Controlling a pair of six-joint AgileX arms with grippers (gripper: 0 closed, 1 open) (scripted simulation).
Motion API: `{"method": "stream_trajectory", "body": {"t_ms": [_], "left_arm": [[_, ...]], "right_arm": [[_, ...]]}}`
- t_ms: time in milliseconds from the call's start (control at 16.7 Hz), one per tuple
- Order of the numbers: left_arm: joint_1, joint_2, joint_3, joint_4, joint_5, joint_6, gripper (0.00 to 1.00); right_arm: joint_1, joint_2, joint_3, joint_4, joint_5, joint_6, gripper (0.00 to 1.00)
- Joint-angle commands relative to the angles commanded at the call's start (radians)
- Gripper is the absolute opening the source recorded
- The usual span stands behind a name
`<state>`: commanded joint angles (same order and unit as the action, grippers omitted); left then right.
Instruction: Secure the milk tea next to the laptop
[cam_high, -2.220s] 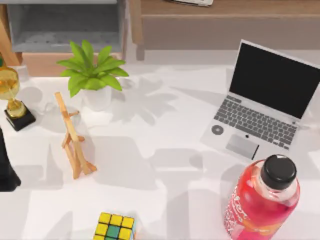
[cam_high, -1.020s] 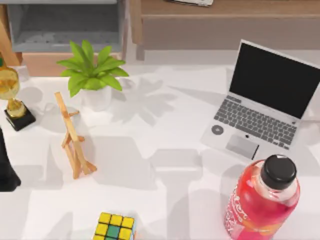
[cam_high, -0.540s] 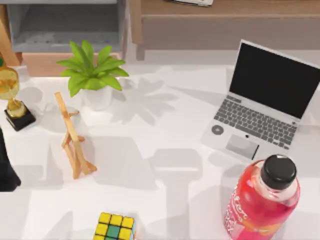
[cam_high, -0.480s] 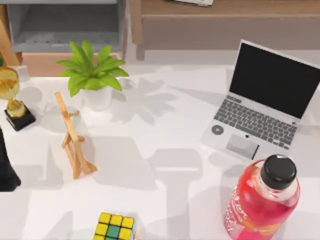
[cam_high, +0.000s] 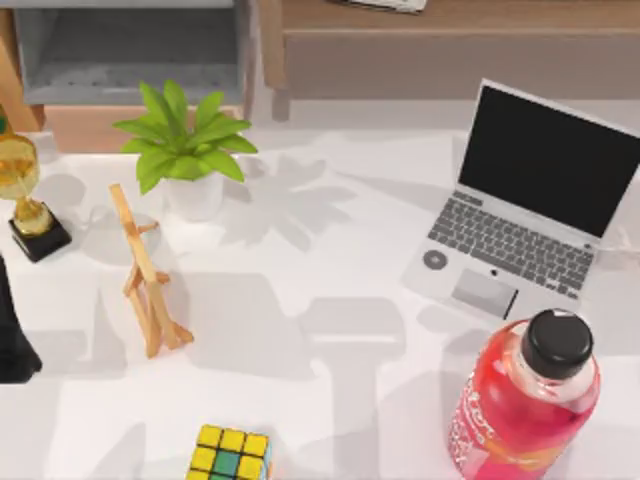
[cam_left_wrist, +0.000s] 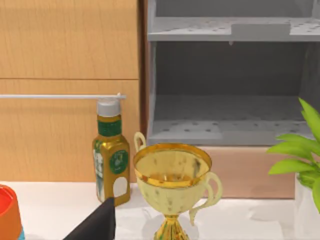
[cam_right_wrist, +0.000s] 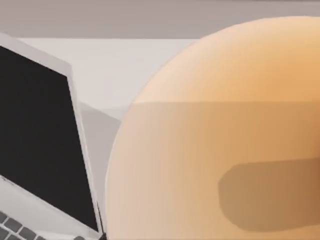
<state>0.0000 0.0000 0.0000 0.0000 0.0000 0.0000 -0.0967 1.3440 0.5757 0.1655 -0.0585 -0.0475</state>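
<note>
milk tea (cam_right_wrist: 220, 140) looms close beside the laptop (cam_right_wrist: 40, 140).

A potted plant (cam_high: 185, 150) stands near the desk's (cam_high: 300, 280) far left corner, a gold trophy (cam_high: 25, 200) at the left edge. A wooden stand (cam_high: 145, 275) sits beside them; a colour cube (cam_high: 232, 452) and pink bottle (cam_high: 525, 405) line the near edge

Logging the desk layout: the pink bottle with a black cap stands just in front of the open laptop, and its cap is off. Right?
Not quite. In the top view the pink bottle stands just in front of the open laptop, but its black cap is on, not off.
</note>
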Motion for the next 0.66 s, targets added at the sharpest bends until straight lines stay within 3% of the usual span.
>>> {"method": "stream_trajectory", "body": {"t_ms": [300,660], "left_arm": [[0.0,0.0,0.0,0.0,0.0,0.0,1.0],[0.0,0.0,0.0,0.0,0.0,0.0,1.0]], "right_arm": [[0.0,0.0,0.0,0.0,0.0,0.0,0.98],[0.0,0.0,0.0,0.0,0.0,0.0,1.0]]}}
